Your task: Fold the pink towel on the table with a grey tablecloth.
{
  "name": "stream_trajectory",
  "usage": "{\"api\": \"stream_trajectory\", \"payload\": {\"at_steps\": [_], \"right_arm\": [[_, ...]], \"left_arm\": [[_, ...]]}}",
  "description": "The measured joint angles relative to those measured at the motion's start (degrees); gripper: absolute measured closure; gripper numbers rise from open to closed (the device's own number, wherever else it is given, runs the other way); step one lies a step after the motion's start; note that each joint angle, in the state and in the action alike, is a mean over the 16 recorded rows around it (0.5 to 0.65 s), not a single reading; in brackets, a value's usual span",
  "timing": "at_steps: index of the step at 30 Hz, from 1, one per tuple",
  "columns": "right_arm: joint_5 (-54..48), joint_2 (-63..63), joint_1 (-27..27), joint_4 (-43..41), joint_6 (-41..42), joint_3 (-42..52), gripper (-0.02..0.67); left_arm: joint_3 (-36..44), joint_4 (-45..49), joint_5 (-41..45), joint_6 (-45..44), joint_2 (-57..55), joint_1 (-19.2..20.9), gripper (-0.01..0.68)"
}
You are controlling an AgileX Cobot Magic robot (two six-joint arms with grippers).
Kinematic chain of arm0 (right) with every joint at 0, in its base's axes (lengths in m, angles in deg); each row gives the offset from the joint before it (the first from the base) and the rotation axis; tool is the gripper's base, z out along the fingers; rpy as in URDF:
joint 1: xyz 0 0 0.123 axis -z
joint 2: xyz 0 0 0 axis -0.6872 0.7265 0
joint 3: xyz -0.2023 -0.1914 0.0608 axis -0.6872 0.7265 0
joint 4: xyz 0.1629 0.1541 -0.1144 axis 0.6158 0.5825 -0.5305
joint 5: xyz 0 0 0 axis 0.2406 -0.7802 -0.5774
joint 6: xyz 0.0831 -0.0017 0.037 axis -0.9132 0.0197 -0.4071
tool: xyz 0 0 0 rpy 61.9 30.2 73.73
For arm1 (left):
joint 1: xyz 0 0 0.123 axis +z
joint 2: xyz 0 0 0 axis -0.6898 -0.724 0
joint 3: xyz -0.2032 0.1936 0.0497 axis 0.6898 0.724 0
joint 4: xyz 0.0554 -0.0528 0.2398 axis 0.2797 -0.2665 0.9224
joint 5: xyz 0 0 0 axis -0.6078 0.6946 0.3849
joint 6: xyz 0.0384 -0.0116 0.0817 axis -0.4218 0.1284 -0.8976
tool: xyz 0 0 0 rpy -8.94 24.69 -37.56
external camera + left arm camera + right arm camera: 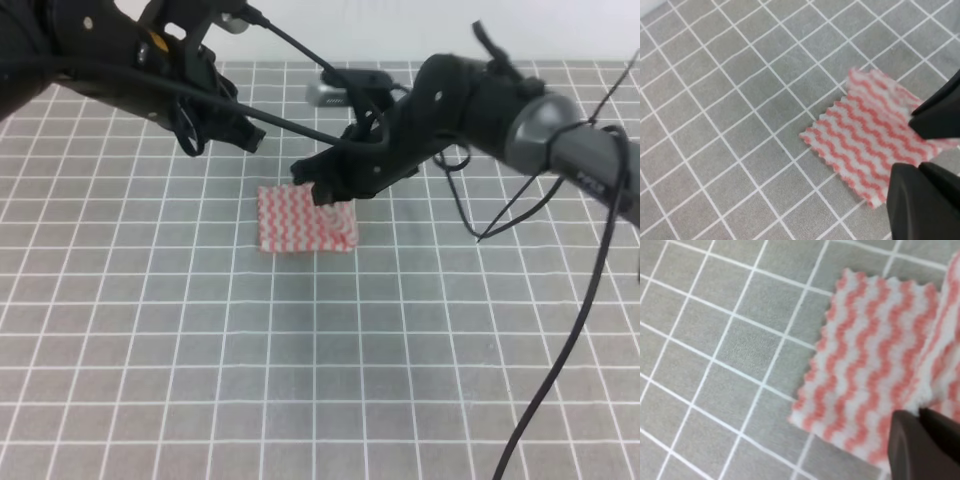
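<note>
you have the pink towel [305, 218] lying mid-desk on the grey tablecloth [300, 380], the right gripper [325, 190] with its jaws pinched on the towel's far right edge, and the left gripper [240, 128] raised far-left, its jaws' gap unclear.

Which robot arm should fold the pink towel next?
Probably the right arm. Its right gripper is down at the pink towel's back edge, and the right wrist view shows an edge lifted beside its fingers. The left gripper hangs farther back, off the towel.
</note>
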Motion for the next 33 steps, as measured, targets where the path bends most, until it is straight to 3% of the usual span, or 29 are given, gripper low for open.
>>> {"api": "stream_trajectory", "payload": {"at_steps": [33], "right_arm": [[4.44, 8.24, -3.42, 9.98, 1.82, -4.73, 0.661]], "left_arm": [[-0.01, 1.26, 2.76, 0.39, 0.41, 0.01, 0.673]]}}
